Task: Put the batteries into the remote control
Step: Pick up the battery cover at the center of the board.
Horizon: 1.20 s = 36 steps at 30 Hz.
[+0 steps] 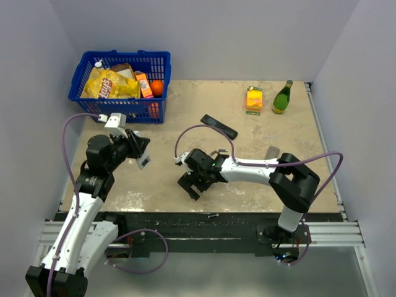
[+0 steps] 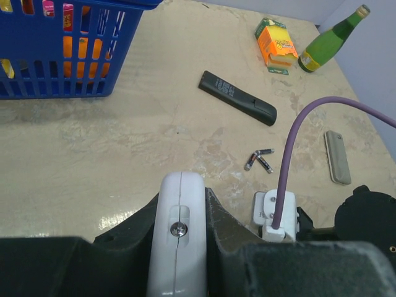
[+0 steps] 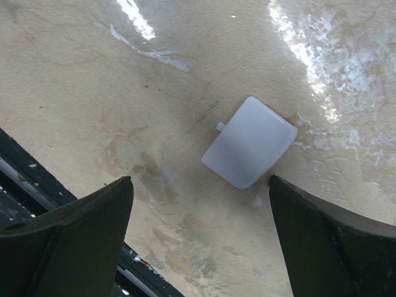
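My left gripper [image 1: 141,154] is shut on a white remote [image 2: 179,213] and holds it above the table's left side; the remote fills the space between the jaws in the left wrist view. Three small dark batteries [image 2: 258,159] lie together on the table, right of centre in that view. My right gripper [image 1: 192,182] is open and low over the table near the front middle. In the right wrist view a small white battery cover [image 3: 250,142] lies flat just beyond the open jaws [image 3: 199,185], which touch nothing.
A black remote [image 1: 218,126] lies behind the right gripper. A grey oblong piece [image 1: 272,152] lies to the right. A blue basket [image 1: 117,108] of groceries stands at the back left. An orange box [image 1: 254,98] and a green bottle [image 1: 283,97] stand at the back right.
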Each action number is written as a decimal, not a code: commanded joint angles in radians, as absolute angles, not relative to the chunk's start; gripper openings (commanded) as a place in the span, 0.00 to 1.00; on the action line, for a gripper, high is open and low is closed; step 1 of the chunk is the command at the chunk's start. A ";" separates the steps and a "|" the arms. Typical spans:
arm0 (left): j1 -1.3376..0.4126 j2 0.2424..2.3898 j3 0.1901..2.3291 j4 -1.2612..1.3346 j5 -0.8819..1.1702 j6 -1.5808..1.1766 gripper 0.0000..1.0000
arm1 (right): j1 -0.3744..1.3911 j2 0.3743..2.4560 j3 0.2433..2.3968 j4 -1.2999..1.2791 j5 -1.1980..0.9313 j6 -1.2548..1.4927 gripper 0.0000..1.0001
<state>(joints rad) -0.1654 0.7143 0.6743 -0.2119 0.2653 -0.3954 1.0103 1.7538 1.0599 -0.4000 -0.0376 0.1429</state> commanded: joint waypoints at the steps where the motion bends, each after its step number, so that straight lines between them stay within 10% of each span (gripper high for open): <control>1: -0.169 0.696 0.678 -0.196 0.252 -0.365 0.00 | 1.055 1.764 1.075 -0.376 -0.113 0.175 0.91; 36: -0.170 0.703 0.669 -0.193 0.262 -0.362 0.00 | 1.103 1.716 1.032 -0.224 0.156 -0.086 0.71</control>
